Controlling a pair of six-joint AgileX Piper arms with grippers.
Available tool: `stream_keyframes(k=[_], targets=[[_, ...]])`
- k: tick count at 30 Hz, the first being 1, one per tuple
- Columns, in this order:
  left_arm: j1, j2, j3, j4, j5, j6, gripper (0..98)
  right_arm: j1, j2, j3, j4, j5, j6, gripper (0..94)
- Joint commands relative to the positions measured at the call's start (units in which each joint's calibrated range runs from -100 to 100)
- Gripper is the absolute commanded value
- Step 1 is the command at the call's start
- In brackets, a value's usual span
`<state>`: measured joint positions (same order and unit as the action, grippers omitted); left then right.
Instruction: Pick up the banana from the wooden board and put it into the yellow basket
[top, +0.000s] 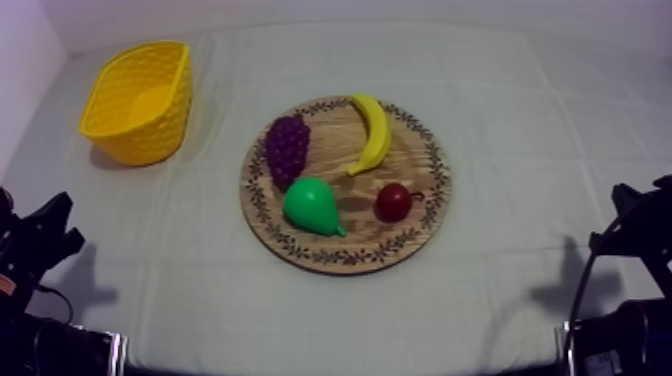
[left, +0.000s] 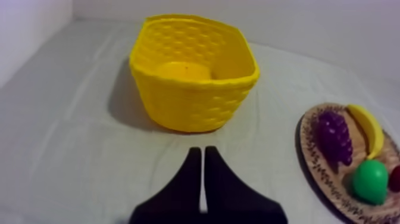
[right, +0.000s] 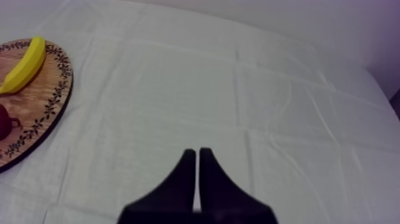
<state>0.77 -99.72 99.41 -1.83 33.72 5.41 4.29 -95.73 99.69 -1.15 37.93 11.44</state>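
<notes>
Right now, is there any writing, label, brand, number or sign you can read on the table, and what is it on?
None: no view shows readable text.
The wooden board has a leafy pattern round its rim, not letters.
The yellow basket, banana, pear, bunch of grapes and small red fruit carry no labels.

A purple bunch of grapes (top: 287, 148) is seen just beside a green pear (top: 313, 206). A small red fruit (top: 393, 202) is placed near the pear, not touching it. A creased grey-white cloth (top: 520, 120) is spread over the table.
</notes>
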Motion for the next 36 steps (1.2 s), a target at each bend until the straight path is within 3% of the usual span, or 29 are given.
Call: stream_keyframes(k=[1, 6, 15, 24, 29, 36], targets=[[-0.01, -0.02, 0.03, -0.01, -0.01, 0.38, 0.1, 0.0, -0.02, -0.03, 0.01, -0.03, 0.02, 0.3], [-0.01, -0.02, 0.03, -0.01, -0.01, 4.4, 0.1, 0.0, -0.02, -0.03, 0.01, -0.03, 0.02, 0.3], [-0.05, -0.02, 0.03, -0.01, -0.01, 7.43, 0.1, 0.0, -0.02, -0.03, 0.01, -0.03, 0.02, 0.3], [0.02, 0.09, 0.01, 0.01, 0.08, 6.23, 0.1, 0.0, -0.02, -0.03, 0.01, -0.03, 0.02, 0.3], [1.07, 4.78, -1.04, 0.19, -3.5, 5.31, 0.1, 0.0, -0.02, -0.03, 0.01, -0.03, 0.02, 0.3], [4.67, 20.61, -18.22, 0.23, -1.8, 5.43, 0.1, 0.0, -0.02, -0.03, 0.01, -0.03, 0.02, 0.3]])
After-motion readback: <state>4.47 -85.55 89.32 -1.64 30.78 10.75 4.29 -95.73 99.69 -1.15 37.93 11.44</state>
